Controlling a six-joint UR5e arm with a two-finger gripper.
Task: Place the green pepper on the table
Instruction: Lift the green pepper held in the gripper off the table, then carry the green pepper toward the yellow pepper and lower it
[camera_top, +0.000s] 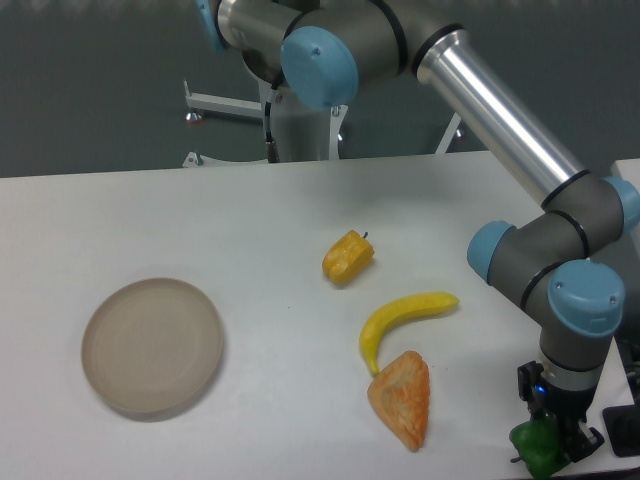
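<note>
The white desk (250, 220) carries a round plate (152, 346) at left and, mid-right, a yellow pepper (348, 257), a banana (400, 323) and an orange wedge (402, 397), all lying loose. At the near right corner the arm points its tool (548, 432) straight down, closed on the green pepper (536, 448), low over the desk. Its axis and stem direction are unclear

Worktop (250, 200) plain matte white. Plate (152, 346) at 9 o'clock beige-grey. Pepper (348, 257) near centre yellow-orange; banana (400, 320) yellow; wedge (402, 397) orange, mottled. Green pepper (537, 447) at 5 o'clock glossy bright green, by black end effector (553, 428). Arm (500, 120) silver w/ blue caps.
</note>
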